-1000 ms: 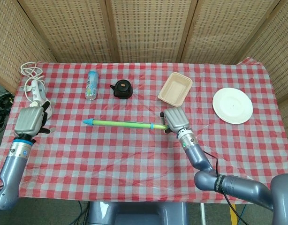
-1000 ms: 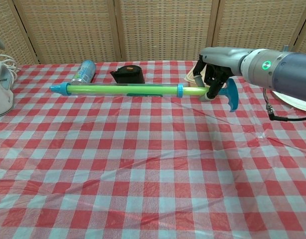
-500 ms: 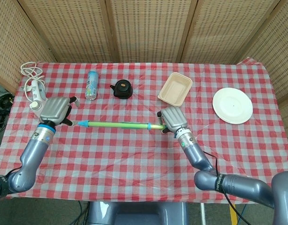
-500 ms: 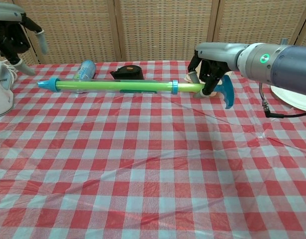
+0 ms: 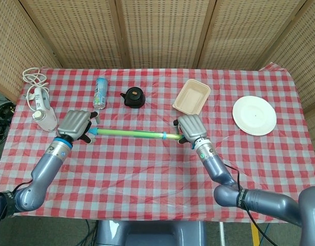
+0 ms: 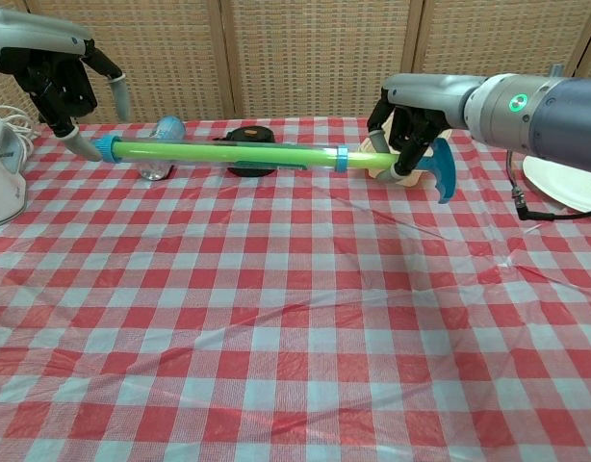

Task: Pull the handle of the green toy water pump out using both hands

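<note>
Right hand (image 6: 408, 144): fingers wrapped round the pump's rod beside the blue T-handle (image 6: 440, 169), holding that end off the table.
Left hand (image 6: 63, 87): at the pump's blue nozzle tip (image 6: 105, 148); fingers spread around it (whether they clamp it, cannot tell).
Green toy water pump (image 5: 131, 134): lifted above the checked tablecloth (image 5: 147, 169), spanning between both hands, roughly level.
Behind the pump: drink can (image 5: 100, 92) lying down, black kettle-shaped item (image 5: 133, 97), beige tray (image 5: 192, 97).
Far right: white plate (image 5: 254, 115).
Far left: white corded appliance (image 5: 40, 106).
</note>
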`<state>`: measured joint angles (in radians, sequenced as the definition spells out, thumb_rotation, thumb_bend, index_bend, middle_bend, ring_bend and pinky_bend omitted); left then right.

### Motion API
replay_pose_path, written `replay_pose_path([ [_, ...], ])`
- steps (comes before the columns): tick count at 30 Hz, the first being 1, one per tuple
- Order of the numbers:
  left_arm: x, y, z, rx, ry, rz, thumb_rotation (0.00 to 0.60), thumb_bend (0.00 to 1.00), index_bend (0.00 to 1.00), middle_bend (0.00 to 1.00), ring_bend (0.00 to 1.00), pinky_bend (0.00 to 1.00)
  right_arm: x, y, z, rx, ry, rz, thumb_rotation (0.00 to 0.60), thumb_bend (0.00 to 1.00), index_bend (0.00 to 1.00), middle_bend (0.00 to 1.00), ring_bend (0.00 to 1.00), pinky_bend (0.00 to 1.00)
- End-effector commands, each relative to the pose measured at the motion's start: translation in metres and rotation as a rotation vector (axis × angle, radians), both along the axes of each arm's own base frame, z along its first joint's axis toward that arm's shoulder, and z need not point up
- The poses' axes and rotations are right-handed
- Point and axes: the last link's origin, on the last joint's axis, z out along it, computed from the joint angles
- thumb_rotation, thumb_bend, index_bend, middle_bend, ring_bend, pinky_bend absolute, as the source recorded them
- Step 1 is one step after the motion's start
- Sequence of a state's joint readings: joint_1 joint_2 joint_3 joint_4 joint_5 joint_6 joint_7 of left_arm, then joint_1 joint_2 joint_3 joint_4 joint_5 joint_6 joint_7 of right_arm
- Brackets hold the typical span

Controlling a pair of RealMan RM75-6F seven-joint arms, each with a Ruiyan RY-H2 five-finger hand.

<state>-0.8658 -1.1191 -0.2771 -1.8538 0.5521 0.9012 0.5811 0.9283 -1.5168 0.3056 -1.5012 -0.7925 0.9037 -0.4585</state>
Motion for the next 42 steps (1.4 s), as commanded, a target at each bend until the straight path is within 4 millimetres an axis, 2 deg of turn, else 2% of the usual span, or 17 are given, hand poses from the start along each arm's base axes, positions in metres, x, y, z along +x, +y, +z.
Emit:
replay_pose_path([
  [1,0.0,0.001,-0.002,-0.002,0.004,0.003,0.6,0.13,0.4,0.83,0.74,0.61,0.0,0.0,0.0,0.0,-0.002,0.0,0.6,0.49,0.81,1.0,1.0,0.54],
  [12,0.003,0.004,-0.012,-0.013,0.032,0.007,0.6,0.12,0.41,0.83,0.74,0.61,0.001,0.001,0.004,0.002,-0.02,-0.001,0.6,0.49,0.81,1.0,1.0,0.54],
  [16,0.003,0.005,-0.016,-0.015,0.035,0.011,0.6,0.23,0.42,0.83,0.74,0.61,-0.001,0.001,0.004,-0.001,-0.012,-0.002,0.6,0.48,0.81,1.0,1.0,0.54],
  [20,0.004,0.006,-0.019,-0.012,0.031,0.012,0.6,0.23,0.43,0.83,0.74,0.61,-0.002,0.002,0.005,0.006,-0.028,-0.01,0.6,0.48,0.81,1.0,1.0,0.54],
  [23,0.004,0.007,-0.019,-0.007,0.026,0.012,0.6,0.24,0.46,0.83,0.74,0.61,-0.002,0.002,0.006,0.006,-0.028,-0.009,0.6,0.48,0.81,1.0,1.0,0.54],
  [30,0.006,0.009,-0.022,0.012,0.02,0.011,0.6,0.36,0.62,0.83,0.75,0.61,-0.004,0.003,0.007,0.013,-0.032,-0.013,0.6,0.48,0.81,1.0,1.0,0.54],
  [42,-0.003,0.003,-0.023,0.008,0.026,0.02,0.6,0.36,0.63,0.83,0.75,0.61,-0.016,0.0,0.011,0.0,-0.029,-0.033,0.6,0.48,0.81,1.0,1.0,0.54],
])
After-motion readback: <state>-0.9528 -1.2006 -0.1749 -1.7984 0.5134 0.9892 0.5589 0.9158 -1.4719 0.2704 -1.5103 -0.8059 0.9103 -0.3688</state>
